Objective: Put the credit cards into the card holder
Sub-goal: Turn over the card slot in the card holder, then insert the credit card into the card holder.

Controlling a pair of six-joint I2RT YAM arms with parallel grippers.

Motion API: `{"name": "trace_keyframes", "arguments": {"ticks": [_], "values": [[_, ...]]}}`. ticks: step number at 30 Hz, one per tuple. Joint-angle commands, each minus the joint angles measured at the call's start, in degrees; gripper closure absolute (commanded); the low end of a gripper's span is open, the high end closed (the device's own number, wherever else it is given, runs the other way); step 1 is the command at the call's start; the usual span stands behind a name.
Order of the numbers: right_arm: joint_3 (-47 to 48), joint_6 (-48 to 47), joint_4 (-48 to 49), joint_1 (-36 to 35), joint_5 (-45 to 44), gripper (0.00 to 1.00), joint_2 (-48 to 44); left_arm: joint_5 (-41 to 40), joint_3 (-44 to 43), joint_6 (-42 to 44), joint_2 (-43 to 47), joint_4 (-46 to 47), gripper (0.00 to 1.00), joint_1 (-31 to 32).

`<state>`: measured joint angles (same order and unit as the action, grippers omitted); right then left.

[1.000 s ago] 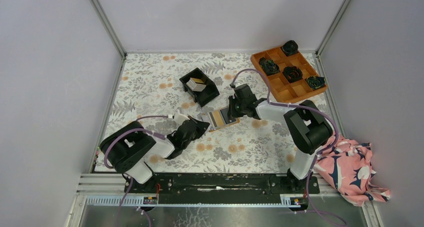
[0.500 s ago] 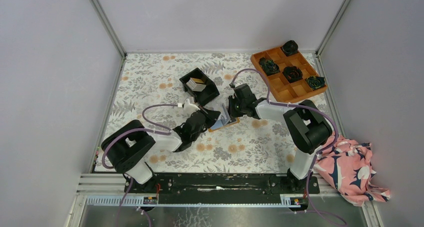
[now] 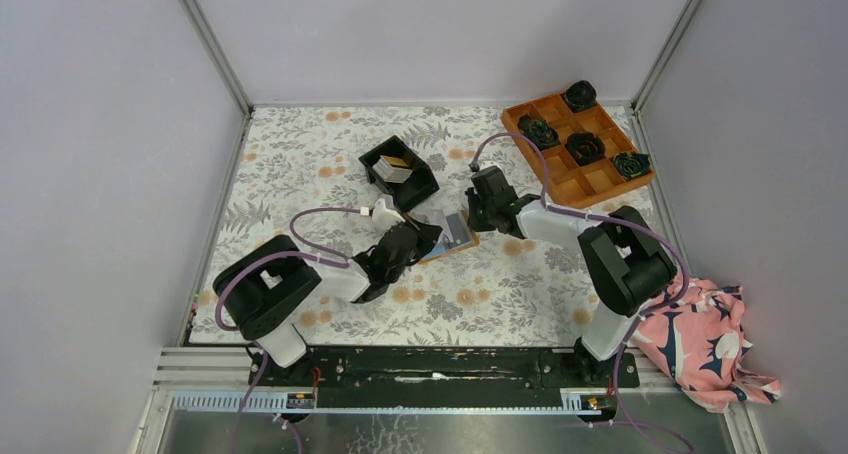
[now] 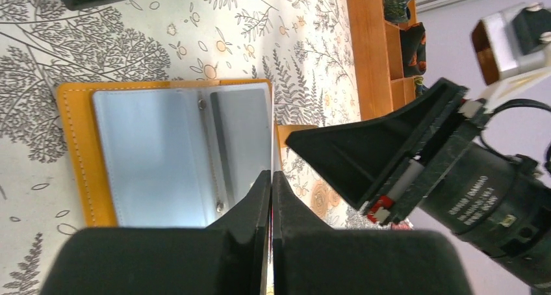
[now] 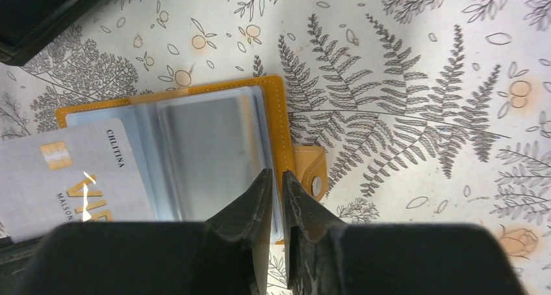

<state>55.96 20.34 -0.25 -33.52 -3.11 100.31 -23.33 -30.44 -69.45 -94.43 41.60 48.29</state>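
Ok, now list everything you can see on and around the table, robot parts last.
card holder: one, orange-tan outside, light blue inside, open at table centre
credit card: one, silvery, over the holder's open pages, in the left pincer
cards in bin: several, count unclear, pale and tan
bin: one, black, behind the holder
tray: one, orange, far right corner
rosettes: four, dark, in tray compartments
cloth: one, pink patterned, off the table's right edge
table cover: one, white floral
left pincer: shut on the credit card
right pincer: slightly open, empty, moving off the card holder's right edge
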Motion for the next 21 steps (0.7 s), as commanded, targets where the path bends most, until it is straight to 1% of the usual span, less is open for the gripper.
{"name": "trace_keyframes", "arguments": {"ticks": [1, 4, 14, 21], "values": [[0.7, -1.0, -0.9, 0.5, -5.2, 0.82, -4.3, -2.9, 1.6, 2.4, 1.5, 1.0, 1.0, 0.3], [0.9, -1.3, -1.1, 0.5, -5.7, 0.81, -4.3, -2.9, 3.0, 2.1, 1.2, 2.6, 1.0, 0.3], [0.5, -1.2, 0.7, 1.2, -3.5, 0.81, -1.8, -1.6, 7.2, 1.9, -3.0, 14.5, 1.0, 0.1], [0.5, -1.3, 1.3, 2.9, -2.0, 0.81, -0.7, -0.4, 7.4, 0.2, -6.1, 18.3, 1.0, -0.5]]}}
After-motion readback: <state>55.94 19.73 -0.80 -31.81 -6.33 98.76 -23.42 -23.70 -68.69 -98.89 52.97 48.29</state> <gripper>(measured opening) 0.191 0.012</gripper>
